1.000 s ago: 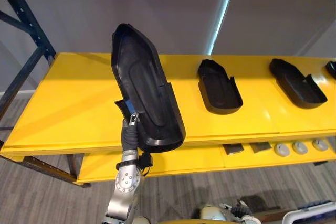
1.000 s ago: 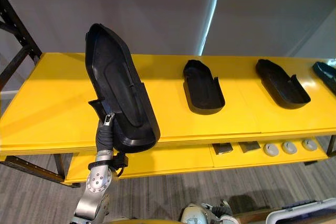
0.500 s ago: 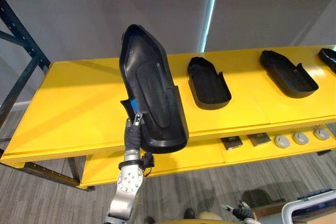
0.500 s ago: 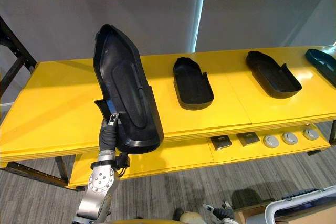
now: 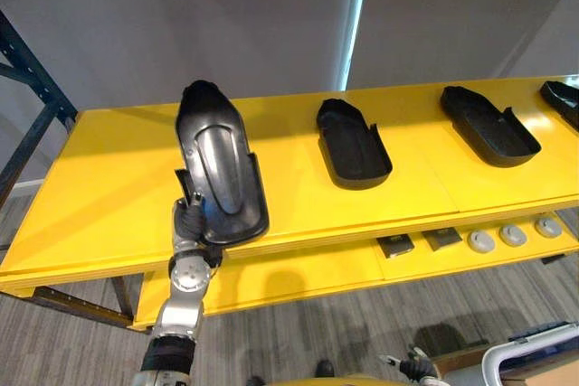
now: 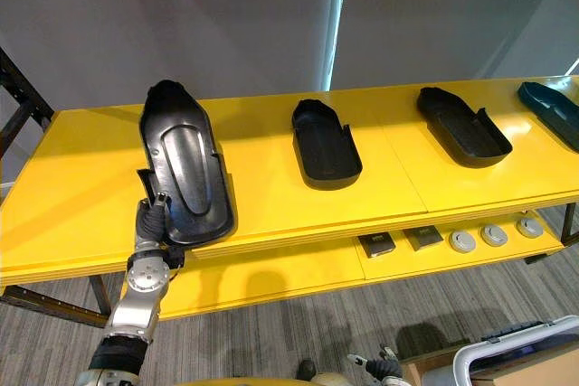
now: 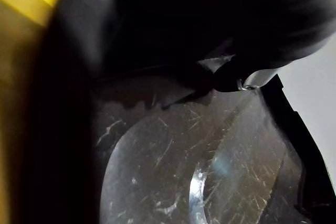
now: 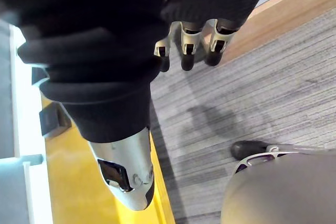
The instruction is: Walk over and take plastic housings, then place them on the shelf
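Observation:
A long black plastic housing lies low and slightly tilted over the left part of the yellow shelf top, its near end past the front edge. My left hand grips the housing's left side wall near that end. I cannot tell whether the housing rests on the shelf. In the left wrist view its scratched dark surface sits right against the camera. Three more black housings lie further right on the shelf. My right hand hangs over the floor, fingers relaxed and holding nothing.
The lower yellow shelf holds two dark square pieces and three grey round pieces. A dark blue rack upright stands at the left end. A white bin's rim shows at the lower right, on grey plank floor.
My left hand has come down and leftward, bringing the housing from nearly upright to lying low over the shelf's left part. The other housings have stayed put.

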You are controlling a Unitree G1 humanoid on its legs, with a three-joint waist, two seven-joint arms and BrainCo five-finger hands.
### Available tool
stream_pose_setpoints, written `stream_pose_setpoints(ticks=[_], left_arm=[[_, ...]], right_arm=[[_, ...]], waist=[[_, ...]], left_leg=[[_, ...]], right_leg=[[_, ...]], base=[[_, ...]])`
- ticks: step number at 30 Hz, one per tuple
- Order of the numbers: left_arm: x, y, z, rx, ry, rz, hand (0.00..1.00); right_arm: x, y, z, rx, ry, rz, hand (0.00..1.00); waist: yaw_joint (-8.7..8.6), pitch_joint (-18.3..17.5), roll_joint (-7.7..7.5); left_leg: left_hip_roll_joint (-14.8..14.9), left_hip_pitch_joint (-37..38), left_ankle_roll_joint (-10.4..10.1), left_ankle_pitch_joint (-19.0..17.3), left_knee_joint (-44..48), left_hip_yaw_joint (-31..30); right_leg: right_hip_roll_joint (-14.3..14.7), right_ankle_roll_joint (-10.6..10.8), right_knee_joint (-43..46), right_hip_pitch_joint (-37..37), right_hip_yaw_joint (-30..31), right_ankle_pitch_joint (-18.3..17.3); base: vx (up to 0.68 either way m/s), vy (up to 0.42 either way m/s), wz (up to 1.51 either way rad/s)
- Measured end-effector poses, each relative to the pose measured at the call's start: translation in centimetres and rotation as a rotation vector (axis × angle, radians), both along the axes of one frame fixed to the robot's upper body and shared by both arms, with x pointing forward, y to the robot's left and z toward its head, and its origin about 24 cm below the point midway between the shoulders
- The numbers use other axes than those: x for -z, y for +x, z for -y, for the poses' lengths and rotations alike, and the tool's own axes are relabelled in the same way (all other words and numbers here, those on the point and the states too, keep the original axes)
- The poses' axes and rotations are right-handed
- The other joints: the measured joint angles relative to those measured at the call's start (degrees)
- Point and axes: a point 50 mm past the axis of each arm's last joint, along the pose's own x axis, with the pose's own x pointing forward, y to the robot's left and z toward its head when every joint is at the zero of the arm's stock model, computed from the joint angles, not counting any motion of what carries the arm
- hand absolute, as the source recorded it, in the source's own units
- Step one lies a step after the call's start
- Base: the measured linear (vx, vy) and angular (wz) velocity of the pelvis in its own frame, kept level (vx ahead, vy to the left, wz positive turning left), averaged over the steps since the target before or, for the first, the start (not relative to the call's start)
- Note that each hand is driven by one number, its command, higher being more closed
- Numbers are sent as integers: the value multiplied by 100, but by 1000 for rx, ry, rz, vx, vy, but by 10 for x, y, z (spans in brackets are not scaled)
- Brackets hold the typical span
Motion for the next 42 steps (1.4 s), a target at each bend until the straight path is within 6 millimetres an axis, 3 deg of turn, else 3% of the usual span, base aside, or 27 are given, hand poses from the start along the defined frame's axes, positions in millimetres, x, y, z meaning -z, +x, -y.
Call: stream_pose_setpoints(ticks=[3,4,20,33,36,40,41,42], left_arm=[[-3,7,-8,-34,6,-5,100],[-3,9,-9,-37,7,-9,0],[-22,41,-39,-134,26,-34,0],[-34,46,-51,-184,40,-12,0],[-48,47,-49,-189,52,57,0],[-87,42,-32,-163,57,275,0],[-94,35,-22,-151,56,336,100],[-97,28,-12,-131,76,376,100]], right_arm=[[0,0,0,-3,-2,-1,0],[0,0,0,-2,-2,-1,0],[-1,0,3,-13,-11,-1,0],[0,0,2,-18,0,0,0],[0,-1,2,-21,5,0,0],[-1,1,2,-19,6,7,0],[-1,1,2,-18,6,7,0],[-1,0,2,-12,9,8,0]], waist=[[0,3,4],[1,3,5],[-4,164,31],[1,169,26],[9,193,13],[31,280,6],[28,289,10],[26,290,12]], left_leg=[[-2,-53,3,10,0,41],[-4,-61,11,16,0,52],[-70,-153,27,26,-39,65],[-74,-132,27,26,-40,71],[-78,-133,28,26,-41,63],[-91,-138,43,37,-42,20],[-97,-143,44,37,-42,-2],[-99,-141,44,37,-42,-16]], right_leg=[[4,-6,-34,-57,47,56],[5,-8,-34,-69,60,63],[-10,22,-36,-190,166,130],[-13,4,-28,-180,228,141],[-19,3,-27,-178,220,140],[-35,2,-27,-163,176,139],[-42,2,-27,-159,153,139],[-45,1,-27,-150,144,138]], base=[[-7,16,-11],[-8,14,-7],[0,11,-1],[0,0,0],[0,0,0],[5,4,6],[0,0,10],[0,0,7]])
